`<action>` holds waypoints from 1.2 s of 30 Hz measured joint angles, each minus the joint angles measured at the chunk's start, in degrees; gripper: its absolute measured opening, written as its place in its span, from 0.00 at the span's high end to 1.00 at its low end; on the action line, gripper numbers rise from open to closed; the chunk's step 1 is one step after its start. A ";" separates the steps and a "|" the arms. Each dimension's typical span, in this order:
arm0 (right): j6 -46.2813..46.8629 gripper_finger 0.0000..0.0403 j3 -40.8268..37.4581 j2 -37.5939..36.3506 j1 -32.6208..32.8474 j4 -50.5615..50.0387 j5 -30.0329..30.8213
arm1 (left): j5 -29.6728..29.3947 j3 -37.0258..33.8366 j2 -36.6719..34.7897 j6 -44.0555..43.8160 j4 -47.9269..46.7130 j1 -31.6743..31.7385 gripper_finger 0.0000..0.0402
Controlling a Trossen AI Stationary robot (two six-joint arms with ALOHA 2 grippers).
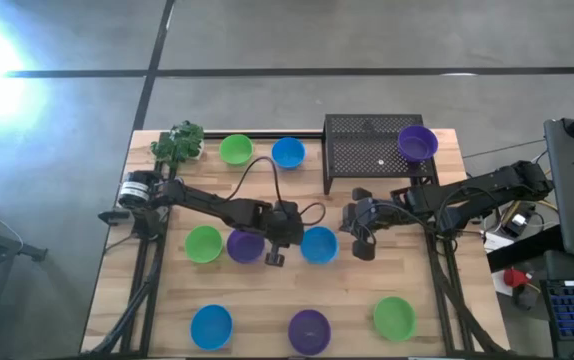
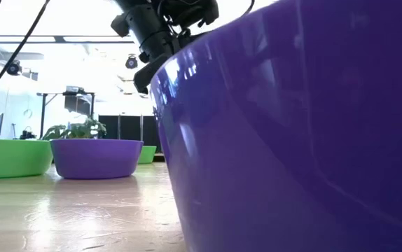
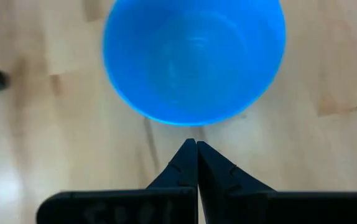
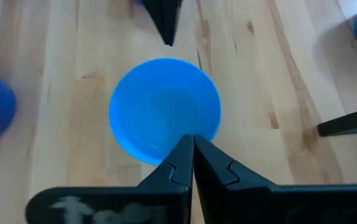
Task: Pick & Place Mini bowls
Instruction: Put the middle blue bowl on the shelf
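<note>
Two grippers flank the blue mini bowl (image 1: 318, 244) at table centre: left gripper (image 1: 275, 256) on its left-edge side, right gripper (image 1: 361, 246) on its right-edge side, both with fingers pressed together, empty. Left sits slightly nearer.

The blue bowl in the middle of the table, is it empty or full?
Empty: the blue bowl stands upright, its inside bare in both wrist views.
</note>
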 joint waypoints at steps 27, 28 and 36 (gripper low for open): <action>1.79 0.74 0.17 16.18 -1.95 5.73 1.32 | -19.21 -5.86 -20.98 -0.87 -4.80 -3.89 1.00; 1.78 0.74 0.17 16.84 -2.25 6.00 1.30 | -19.31 -6.26 -21.20 -1.34 -4.87 -3.89 1.00; 1.04 0.77 0.24 18.39 -3.97 6.05 1.43 | -19.66 -6.78 -21.13 -1.84 -5.01 -4.00 1.00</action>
